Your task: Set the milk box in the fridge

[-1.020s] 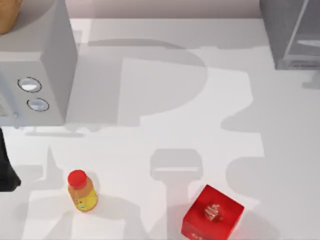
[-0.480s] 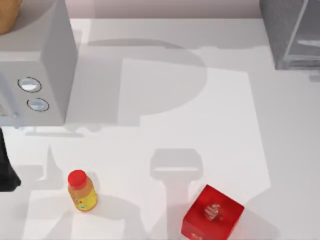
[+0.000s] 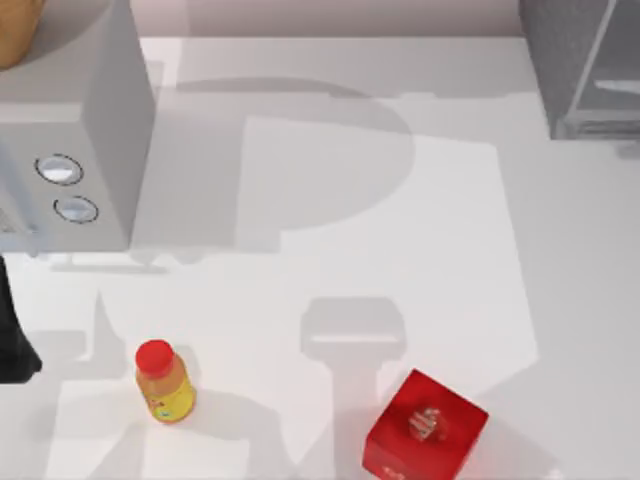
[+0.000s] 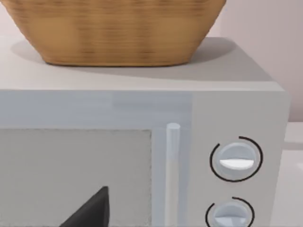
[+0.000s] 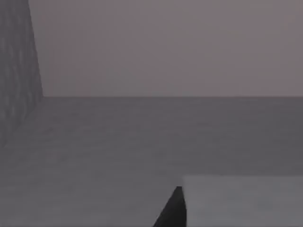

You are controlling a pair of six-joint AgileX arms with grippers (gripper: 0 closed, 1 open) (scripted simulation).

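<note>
Likely right arm works at fridge [image 3: 580, 70], upper right of top view; milk box place and both grips: cannot tell. Keep milk box upright, release gently. Left arm [image 3: 10, 345] parked, left edge.

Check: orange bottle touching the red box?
Apart. Top view shows bare table between the bottle and the red box.

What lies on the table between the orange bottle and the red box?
Nothing: in the top view, bare table separates the orange bottle from the red box.
</note>
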